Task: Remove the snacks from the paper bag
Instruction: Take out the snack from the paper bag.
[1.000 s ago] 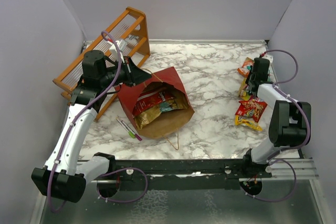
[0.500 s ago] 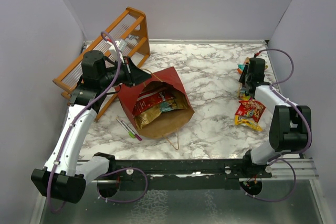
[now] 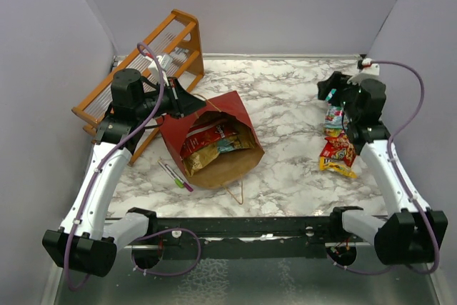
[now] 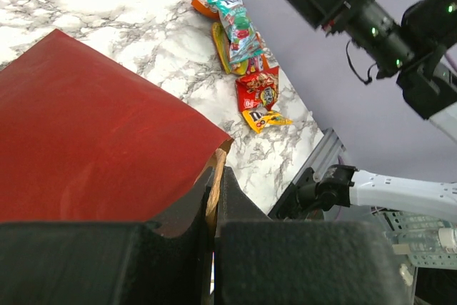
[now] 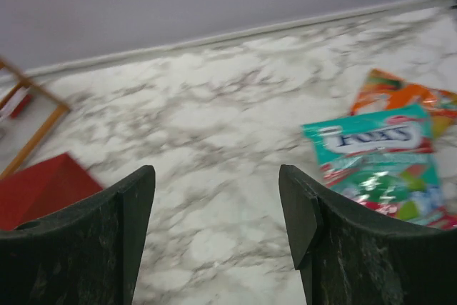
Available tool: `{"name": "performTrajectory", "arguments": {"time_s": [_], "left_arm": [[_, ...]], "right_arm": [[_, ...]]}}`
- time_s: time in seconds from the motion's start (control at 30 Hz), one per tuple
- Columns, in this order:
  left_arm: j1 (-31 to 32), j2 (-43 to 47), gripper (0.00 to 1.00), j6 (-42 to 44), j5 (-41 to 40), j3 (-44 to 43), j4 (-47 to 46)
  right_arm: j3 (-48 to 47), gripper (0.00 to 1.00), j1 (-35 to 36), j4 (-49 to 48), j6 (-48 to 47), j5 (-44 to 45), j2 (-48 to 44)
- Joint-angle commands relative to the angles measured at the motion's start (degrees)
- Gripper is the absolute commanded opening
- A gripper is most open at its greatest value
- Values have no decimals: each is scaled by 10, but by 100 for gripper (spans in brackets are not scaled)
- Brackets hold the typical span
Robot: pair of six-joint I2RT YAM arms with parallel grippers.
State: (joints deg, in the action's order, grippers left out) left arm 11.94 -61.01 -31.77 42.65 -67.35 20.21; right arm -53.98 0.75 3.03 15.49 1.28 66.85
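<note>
Starting nearest and finding two thin markers [image 3: 176, 175], one green and one pink, lying side by side on the marble table [image 3: 293, 183], just beside the near left edge of the paper bag [image 3: 230, 108]. Seeing that bag lying on its side left of centre, dark red outside, mouth gaping toward the near right, one tan handle [image 3: 235, 192] trailing onto the marble. Spotting several snacks [image 3: 209, 141] inside against the brown lining: red, brown-gold and a sliver of teal. Pinching the bag's upper handle with the left gripper [image 4: 214, 176], jaws pressing tight together on the handle and holding it up. Turning to the right side, well apart from the bag, and finding more packets lying out in a touching row: a red-and-yellow packet [image 3: 340, 152] nearest, a teal packet [image 5: 371, 141] beyond it, an orange packet [image 5: 401, 96] farthest. Hovering over the far end of that row with the right gripper [image 5: 214, 176], jaws standing wide apart and gripping nothing. Finding, farthest back on the left, an orange wooden rack [image 3: 146, 62].
</note>
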Motion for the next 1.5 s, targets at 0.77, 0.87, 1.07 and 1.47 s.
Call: {"name": "performTrajectory", "arguments": {"time_s": [0.77,0.87,1.07,1.47], "left_arm": [[-3,-8,0,-3,-1,-15,-11],[-3,-5,0,-6,0,-13,-9],[-3,-2,0,-6,-1,-9,-8],[-4,10,0,-16,4,0,-16]], "right_arm": [[115,70,541,-51,-372,-224,-135],[111,72,610,-53,-502,-164,-77],[52,74,620,-81,-650,-109,41],[22,51,618,-180,-798,-77,201]]}}
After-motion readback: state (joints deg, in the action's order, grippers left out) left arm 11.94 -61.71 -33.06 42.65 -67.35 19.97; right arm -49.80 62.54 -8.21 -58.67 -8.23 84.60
